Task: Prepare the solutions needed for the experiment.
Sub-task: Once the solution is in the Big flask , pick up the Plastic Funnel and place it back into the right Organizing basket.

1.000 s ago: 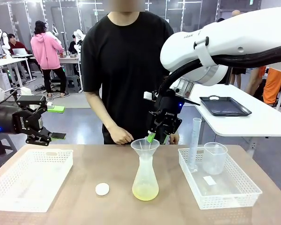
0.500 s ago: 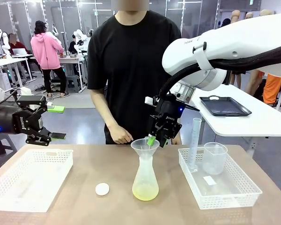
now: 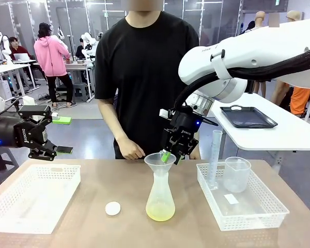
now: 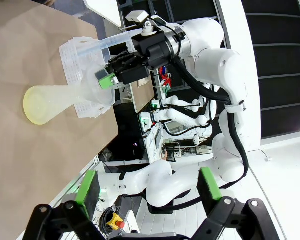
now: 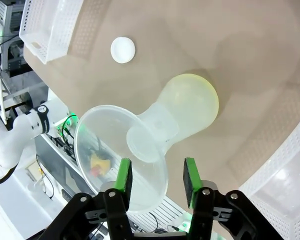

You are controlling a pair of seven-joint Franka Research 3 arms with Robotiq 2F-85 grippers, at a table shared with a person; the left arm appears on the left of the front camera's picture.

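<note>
**Straddling the funnel rim above the flask**

The right hand [image 5: 156, 182] hung over the flask [image 3: 160, 199], fingers apart, with the rim of the funnel [image 3: 159, 159] in the flask's neck between them, unpinched. Pale yellow-green solution [image 3: 160, 212] lay shallow in the flask's bottom on the counter [image 3: 119, 186]. The left hand [image 3: 62, 135] gaped released, well left of the flask.

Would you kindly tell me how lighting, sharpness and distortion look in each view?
Front view: even light, sharp, only faint shadows around the flask. Left wrist view: rolled sideways, dark background at right. Right wrist view: crisp funnel, soft shadows on the table, wide-angle bending at the edges.
</note>
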